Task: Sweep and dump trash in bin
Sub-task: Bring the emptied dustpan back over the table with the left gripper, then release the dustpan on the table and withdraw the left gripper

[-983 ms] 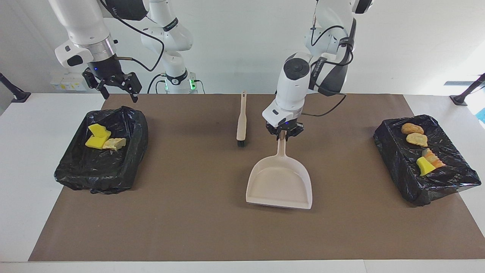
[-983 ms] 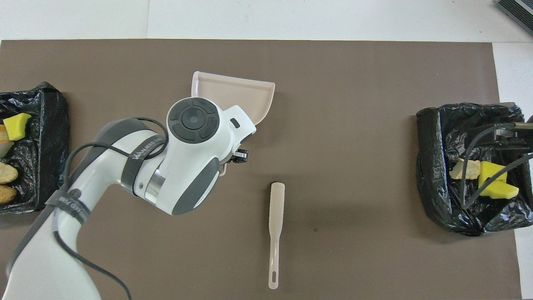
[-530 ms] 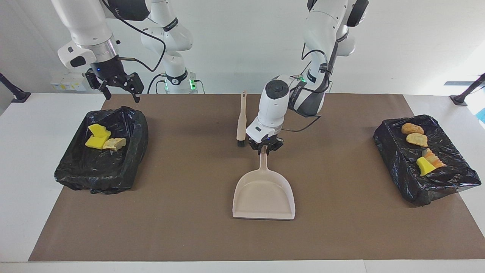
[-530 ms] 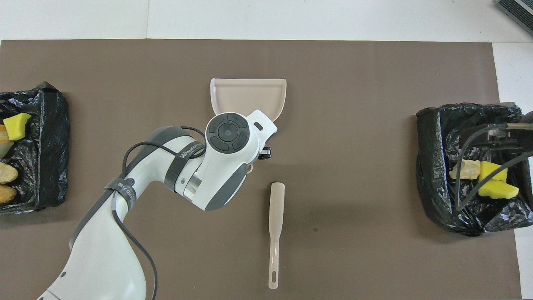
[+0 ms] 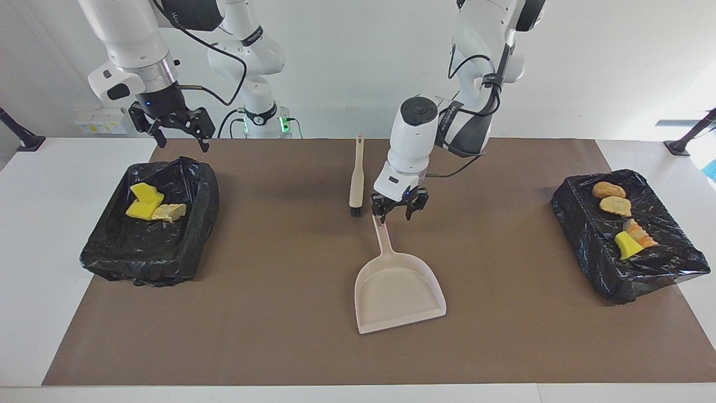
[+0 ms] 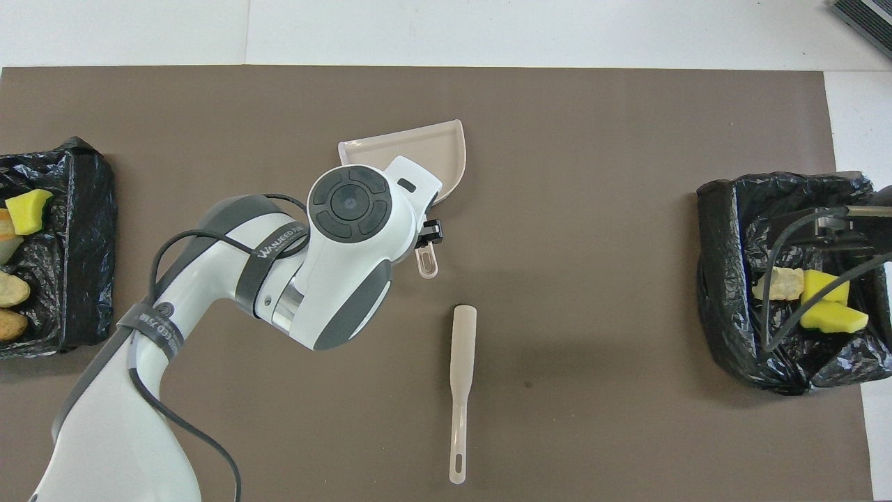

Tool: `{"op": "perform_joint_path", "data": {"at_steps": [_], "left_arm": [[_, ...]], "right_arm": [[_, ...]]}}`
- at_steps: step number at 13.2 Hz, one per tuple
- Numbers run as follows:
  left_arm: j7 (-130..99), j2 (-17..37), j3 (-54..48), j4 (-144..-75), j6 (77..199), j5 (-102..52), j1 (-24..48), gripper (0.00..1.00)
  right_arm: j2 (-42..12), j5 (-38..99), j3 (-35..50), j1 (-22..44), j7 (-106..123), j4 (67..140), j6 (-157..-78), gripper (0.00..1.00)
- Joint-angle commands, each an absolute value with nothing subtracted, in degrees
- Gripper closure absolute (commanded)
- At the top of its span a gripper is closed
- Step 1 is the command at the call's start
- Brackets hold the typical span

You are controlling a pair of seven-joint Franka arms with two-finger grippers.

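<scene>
Left gripper [image 5: 396, 211]: hanging spread wide over the dustpan [image 5: 398, 294] handle tip, gripping nothing.
Dustpan: lying flat mid-mat, long axis running from the claw away from the robots.
Right gripper [image 5: 174, 126]: waiting, spread wide, over the bin [image 5: 193, 235] holding three trash scraps [image 5: 151, 204].

My table [image 5: 33, 235] is white, with a brown mat [image 5: 279, 336] over most of it. On the mat lie a beige dustpan [image 5: 398, 291] and, nearer to me, a brush [image 5: 356, 178]. A black-lined bin [image 5: 151, 246] sits at my right arm's end, another bin [image 5: 626, 263] at my left arm's end.
</scene>
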State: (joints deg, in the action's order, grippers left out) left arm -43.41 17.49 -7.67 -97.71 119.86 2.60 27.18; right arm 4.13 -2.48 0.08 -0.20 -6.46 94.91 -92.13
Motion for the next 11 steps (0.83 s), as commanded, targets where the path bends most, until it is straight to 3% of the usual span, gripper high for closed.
{"op": "perform_joint_path", "data": {"at_steps": [1,11], "left_arm": [[-42.29,14.07,-7.82,-98.17,114.89,1.76,22.79,0.00],[-6.72,11.78,-7.38,-93.61,101.53,-1.67,0.46,0.00]], "right_arm": [[3.96,-1.23,-0.09,-0.26,-5.89,94.04,-91.05,0.00],[4.04,-1.23,-0.09,-0.35,-5.80,94.13,-90.62,0.00]]}}
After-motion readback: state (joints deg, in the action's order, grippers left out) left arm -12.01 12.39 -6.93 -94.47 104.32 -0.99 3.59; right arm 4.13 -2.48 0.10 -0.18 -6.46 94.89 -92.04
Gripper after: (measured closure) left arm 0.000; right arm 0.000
